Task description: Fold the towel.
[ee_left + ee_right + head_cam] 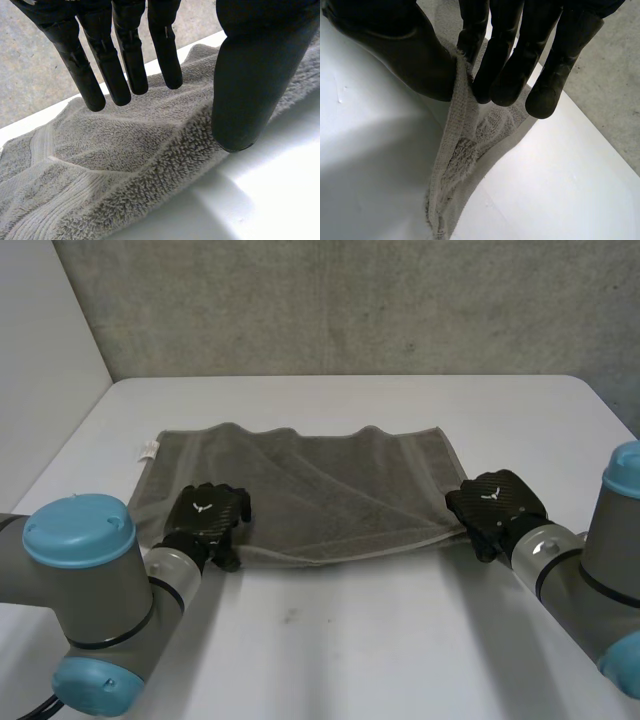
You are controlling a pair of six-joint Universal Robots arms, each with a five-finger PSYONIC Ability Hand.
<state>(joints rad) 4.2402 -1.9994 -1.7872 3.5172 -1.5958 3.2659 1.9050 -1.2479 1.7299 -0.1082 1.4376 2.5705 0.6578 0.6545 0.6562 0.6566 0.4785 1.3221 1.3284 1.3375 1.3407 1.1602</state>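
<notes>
Right hand (497,505) pinches the near right corner of the towel (330,480), which lies spread on the table (350,640); left hand (207,512) sits straight-fingered over the towel's near left corner, gripping nothing; lifting now would probably drag the towel askew.

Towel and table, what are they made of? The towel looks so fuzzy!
The towel looks like grey terry cloth, probably cotton: its surface is a mat of tiny fuzzy loops, with a flatter woven band near one edge. The table looks like a hard, smooth white board, perhaps laminate or plastic. It has a soft, dull sheen and no grain, so I cannot tell for sure.
</notes>
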